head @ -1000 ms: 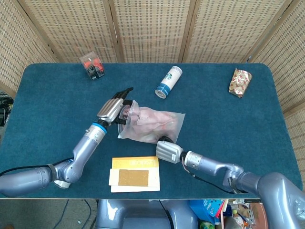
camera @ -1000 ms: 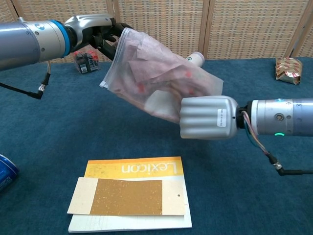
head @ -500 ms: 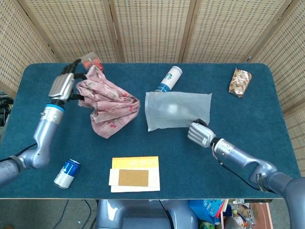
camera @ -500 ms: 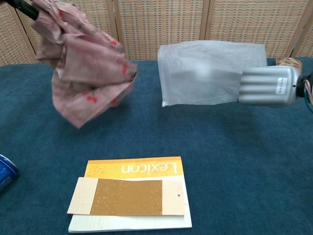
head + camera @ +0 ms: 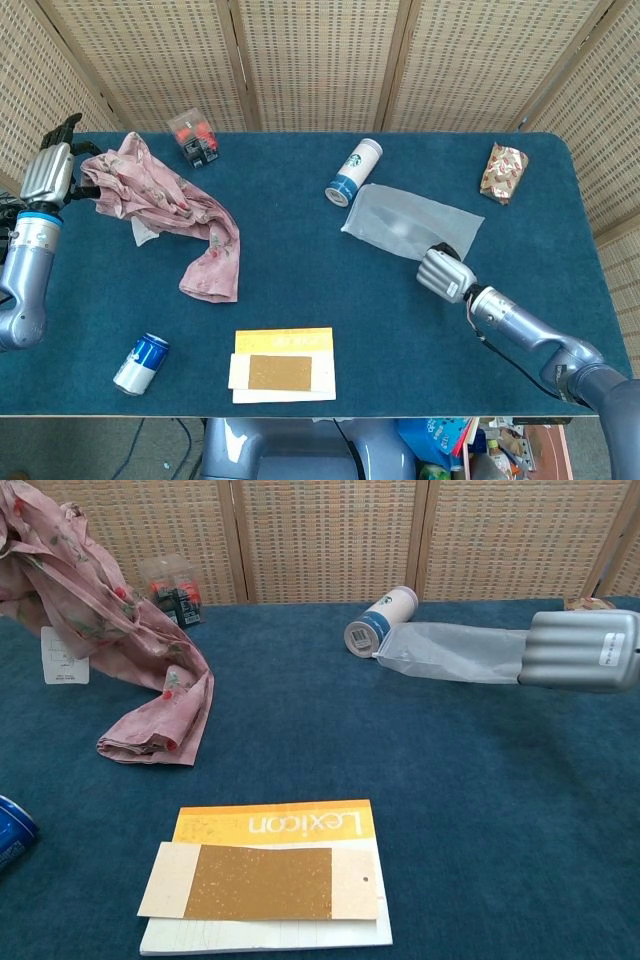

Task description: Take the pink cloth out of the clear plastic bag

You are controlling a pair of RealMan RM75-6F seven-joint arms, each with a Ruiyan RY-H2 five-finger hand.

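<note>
Pink cloth (image 5: 170,210) now outside emptied bag (image 5: 410,220)

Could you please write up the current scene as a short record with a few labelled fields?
task state: pink cloth is out of the clear plastic bag
cloth: upper end held up at the table's left edge, lower end trailing on the table
left hand: grips the cloth's upper end
right hand: holds the near edge of the empty bag
bag: far end next to the lying white cup
other items: blue can, yellow book, snack packet, small clear box
</note>
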